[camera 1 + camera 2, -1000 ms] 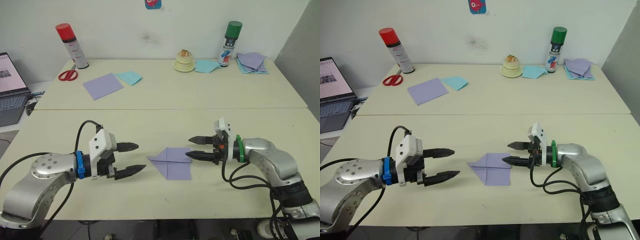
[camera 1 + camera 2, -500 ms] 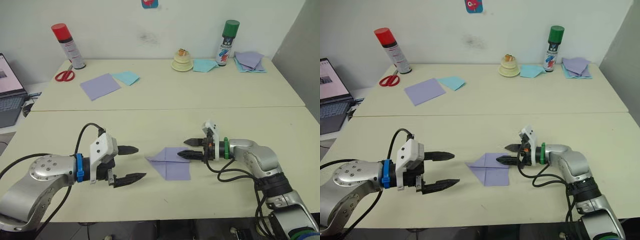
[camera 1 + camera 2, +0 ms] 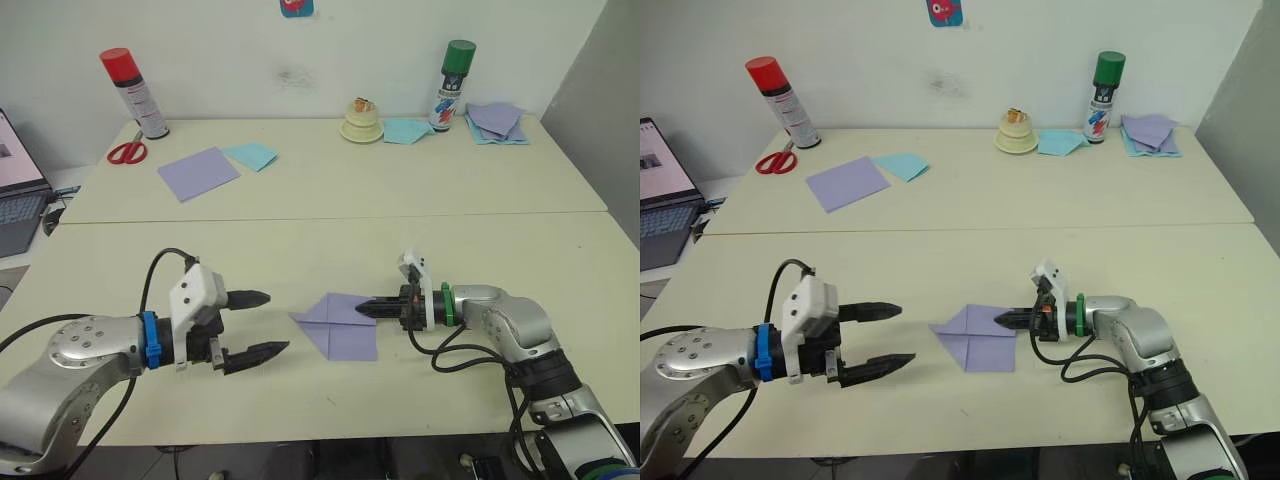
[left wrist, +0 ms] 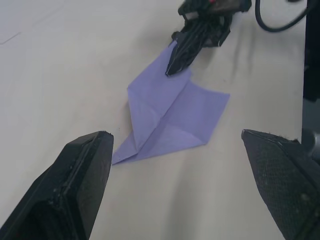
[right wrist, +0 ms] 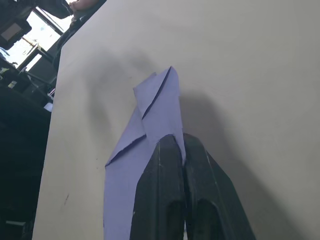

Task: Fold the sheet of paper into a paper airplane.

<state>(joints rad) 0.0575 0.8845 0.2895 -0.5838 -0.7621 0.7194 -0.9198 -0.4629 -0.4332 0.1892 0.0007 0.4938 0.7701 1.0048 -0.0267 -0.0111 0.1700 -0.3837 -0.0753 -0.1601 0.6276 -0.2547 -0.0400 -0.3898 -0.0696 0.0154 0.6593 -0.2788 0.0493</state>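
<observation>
The sheet of paper (image 3: 340,325) lies flat on the near table, lavender, creased, with a point toward my left and a squarer right half. At its right edge, where the centre crease ends, my right gripper (image 3: 365,309) is shut on the paper; the right wrist view has its fingers (image 5: 162,200) pressed together with the paper (image 5: 150,130) running out from their tips. My left gripper (image 3: 906,334) hovers open a short way to the left of the paper's point, without touching it. In the left wrist view its fingers (image 4: 80,185) stand wide on either side of the paper (image 4: 170,110).
On the far table are a red-capped spray can (image 3: 125,90), scissors (image 3: 125,152), a smooth lavender square (image 3: 198,172), light blue sheets (image 3: 250,155), a cream object (image 3: 362,122), a green-capped can (image 3: 455,85) and a stack of sheets (image 3: 497,122). A laptop (image 3: 15,200) sits at far left.
My right gripper has gone from open to shut and slid slightly left onto the paper's right edge. The left gripper stays open in place. The camera view has shifted a little.
</observation>
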